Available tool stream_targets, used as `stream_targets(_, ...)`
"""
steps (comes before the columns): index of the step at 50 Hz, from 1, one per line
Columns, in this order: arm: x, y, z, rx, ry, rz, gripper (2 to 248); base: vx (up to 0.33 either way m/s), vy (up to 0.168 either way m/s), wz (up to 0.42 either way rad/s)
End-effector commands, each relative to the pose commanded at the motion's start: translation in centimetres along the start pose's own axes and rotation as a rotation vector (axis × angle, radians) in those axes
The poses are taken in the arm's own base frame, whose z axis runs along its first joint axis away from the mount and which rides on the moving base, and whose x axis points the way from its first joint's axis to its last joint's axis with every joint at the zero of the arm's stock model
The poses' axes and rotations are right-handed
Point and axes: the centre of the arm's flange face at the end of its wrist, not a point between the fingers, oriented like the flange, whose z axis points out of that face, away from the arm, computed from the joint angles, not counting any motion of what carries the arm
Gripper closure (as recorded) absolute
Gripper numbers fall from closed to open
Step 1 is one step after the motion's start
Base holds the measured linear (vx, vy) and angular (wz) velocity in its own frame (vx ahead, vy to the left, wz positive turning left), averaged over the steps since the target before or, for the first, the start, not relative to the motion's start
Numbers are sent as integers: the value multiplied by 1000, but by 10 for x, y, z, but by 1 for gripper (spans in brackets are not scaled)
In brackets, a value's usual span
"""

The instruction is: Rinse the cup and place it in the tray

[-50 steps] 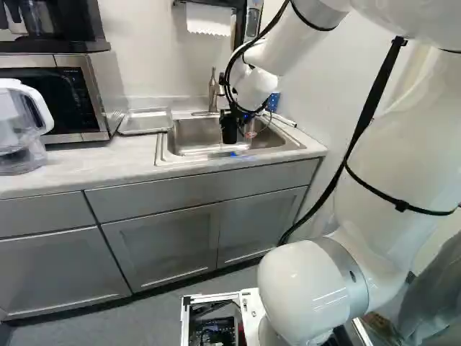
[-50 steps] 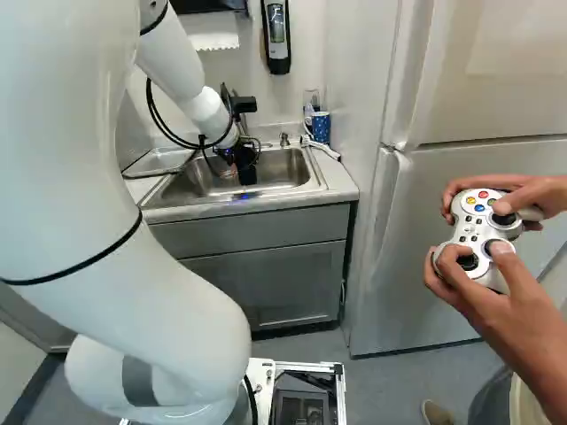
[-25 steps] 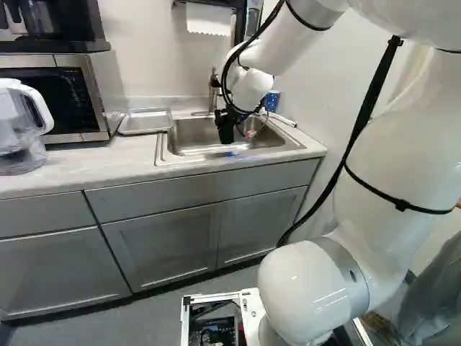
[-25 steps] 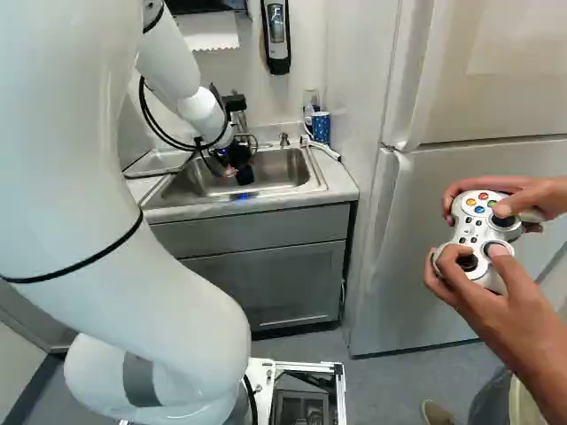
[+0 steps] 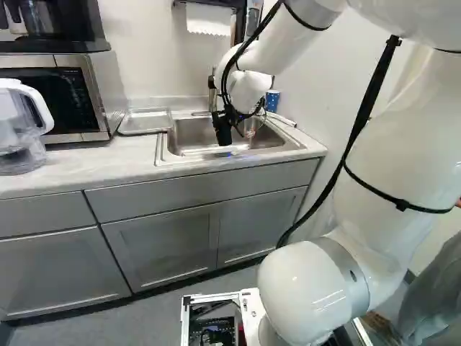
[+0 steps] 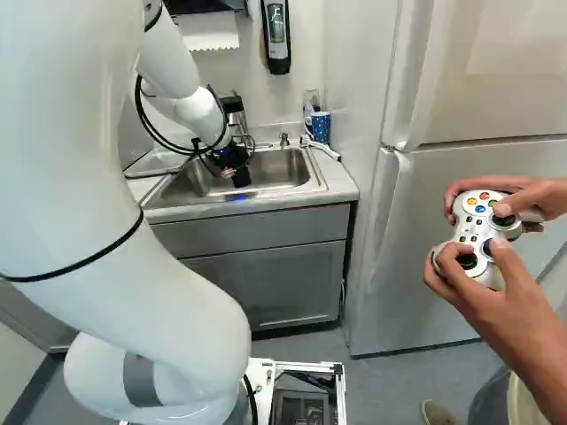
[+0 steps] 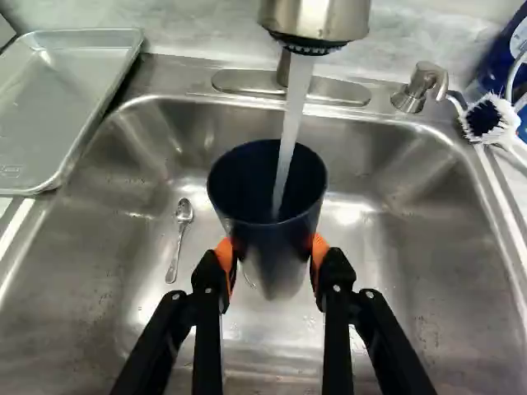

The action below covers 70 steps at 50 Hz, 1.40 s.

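1. The dark blue cup, just one, is over the sink, directly beneath the faucet. A single stream of water runs into its mouth. The water level inside is too dark to make out.
2. The gripper is pinching the cup: its two fingers press from opposite sides, an orange pad showing on each. Much of each pad is hidden by black finger parts. In the base views the cup and gripper merge into one dark shape, and the line between them is hard to tell.
3. The sink also contains one spoon, lying on its bottom near the cup, on the side toward the tray.
4. That tray, one in number, sits beside the sink; the wrist view cuts part of it off.
5. Across the sink from the tray are one soap dispenser and one brush, its handle cut off in the wrist view. One patterned blue mug stands near them, its contents out of sight.
6. One clear pitcher stands on the counter, cut off at the left of the left base view.
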Motion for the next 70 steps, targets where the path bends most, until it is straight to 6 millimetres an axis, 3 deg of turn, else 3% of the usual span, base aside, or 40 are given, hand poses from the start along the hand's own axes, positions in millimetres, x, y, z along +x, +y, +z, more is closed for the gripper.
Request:
stream_targets(33,7,3,9,-5,-19,110,139,0,0,0)
stream_targets(70,7,3,10,-8,-20,60,139,0,0,0)
